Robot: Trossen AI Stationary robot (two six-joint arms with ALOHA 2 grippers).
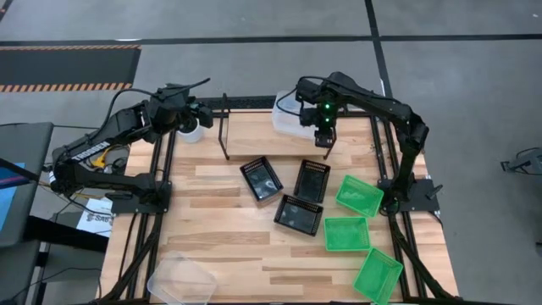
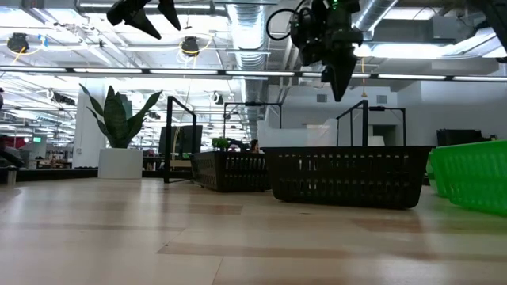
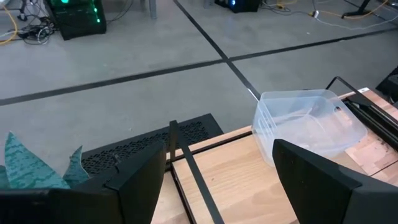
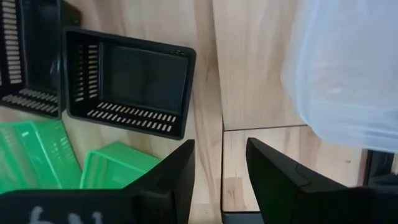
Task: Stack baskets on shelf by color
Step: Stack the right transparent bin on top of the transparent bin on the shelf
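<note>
On the plank tabletop (image 1: pixel 220 241): three black mesh-sided plastic baskets (image 1: pixel 262 180), three bright green plastic baskets (image 1: pixel 359 196), one clear tray (image 1: pixel 180 278).
Wooden shelf board (image 1: pixel 254 135): one clear translucent basket (image 1: pixel 290 119).
Right gripper (image 1: pixel 323 146): above shelf, fingers parted, empty.
Left gripper (image 1: pixel 201 111): far edge, fingers apart.

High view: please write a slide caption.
Three black baskets and three green baskets await sorting below the shelf.

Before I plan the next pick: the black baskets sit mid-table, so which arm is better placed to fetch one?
Probably the right. Its open gripper hangs by the shelf, closer to the black baskets. The left gripper sits by the plant pot, farther off.
</note>
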